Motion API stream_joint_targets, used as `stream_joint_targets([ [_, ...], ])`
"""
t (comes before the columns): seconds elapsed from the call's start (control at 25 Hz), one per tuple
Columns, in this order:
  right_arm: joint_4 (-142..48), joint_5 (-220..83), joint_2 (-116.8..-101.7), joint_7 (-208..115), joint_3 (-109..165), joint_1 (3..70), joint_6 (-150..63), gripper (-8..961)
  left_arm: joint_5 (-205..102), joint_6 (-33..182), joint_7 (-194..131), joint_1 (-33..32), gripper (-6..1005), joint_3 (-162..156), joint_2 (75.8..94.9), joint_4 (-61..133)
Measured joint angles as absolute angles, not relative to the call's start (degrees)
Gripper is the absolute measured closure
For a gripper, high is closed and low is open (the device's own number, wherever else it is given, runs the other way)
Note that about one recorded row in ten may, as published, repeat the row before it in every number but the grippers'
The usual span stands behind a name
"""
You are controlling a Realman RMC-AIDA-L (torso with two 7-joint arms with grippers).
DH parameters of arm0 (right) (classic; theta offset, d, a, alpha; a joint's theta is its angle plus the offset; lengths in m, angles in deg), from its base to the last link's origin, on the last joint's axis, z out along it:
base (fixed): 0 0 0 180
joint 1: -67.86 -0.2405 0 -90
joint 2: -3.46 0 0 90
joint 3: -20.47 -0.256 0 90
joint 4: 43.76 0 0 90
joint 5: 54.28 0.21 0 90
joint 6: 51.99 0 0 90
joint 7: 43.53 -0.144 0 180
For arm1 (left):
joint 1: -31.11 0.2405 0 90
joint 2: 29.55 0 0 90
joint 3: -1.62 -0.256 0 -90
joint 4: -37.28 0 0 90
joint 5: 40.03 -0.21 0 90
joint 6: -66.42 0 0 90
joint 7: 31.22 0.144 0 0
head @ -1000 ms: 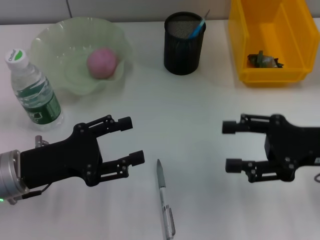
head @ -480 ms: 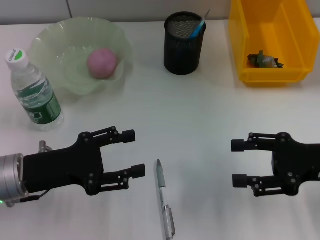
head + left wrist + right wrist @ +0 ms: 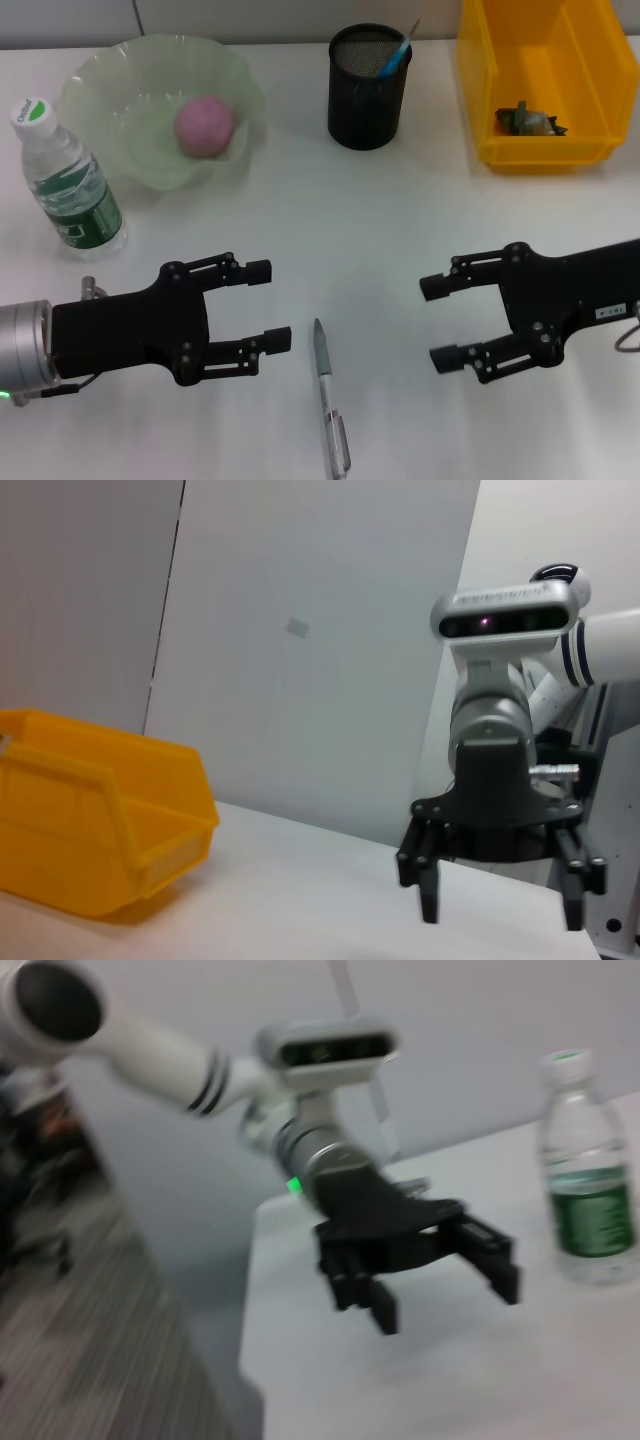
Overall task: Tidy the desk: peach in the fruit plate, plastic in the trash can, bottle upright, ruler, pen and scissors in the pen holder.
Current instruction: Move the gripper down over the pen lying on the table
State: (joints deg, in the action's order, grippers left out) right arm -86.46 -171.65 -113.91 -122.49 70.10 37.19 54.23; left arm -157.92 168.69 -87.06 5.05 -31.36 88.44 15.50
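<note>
A silver pen point(image 3: 328, 395) lies on the white table near the front edge, between my two grippers. My left gripper point(image 3: 268, 305) is open just left of its tip, and the right wrist view shows it point(image 3: 425, 1280) too. My right gripper point(image 3: 437, 323) is open a hand's width right of the pen and also shows in the left wrist view point(image 3: 500, 880). The pink peach point(image 3: 205, 125) sits in the green fruit plate point(image 3: 90, 75). The bottle point(image 3: 65, 180) stands upright. The black mesh pen holder point(image 3: 368, 90) has a blue item point(image 3: 395, 55) sticking out; ruler and scissors are hidden. Crumpled plastic point(image 3: 525, 120) lies in the yellow trash can point(image 3: 535, 150).
The bottle point(image 3: 585, 1170) stands close behind my left arm. The yellow trash can point(image 3: 90, 830) sits at the back right, the pen holder at the back centre. White table lies between the pen and the pen holder.
My right gripper has moved left toward the pen, still open. My left gripper dropped slightly toward the front edge and then held still. The pen has not moved.
</note>
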Motion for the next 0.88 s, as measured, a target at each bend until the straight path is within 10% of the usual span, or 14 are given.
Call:
stream_joint_targets([
  [0.88, -104.2, -183.8, -115.50, -125.7, 92.8, 19.8, 57.5, 174, -159.3, 169.0, -87.1, 6.1, 217, -31.5, 88.64, 13.6],
])
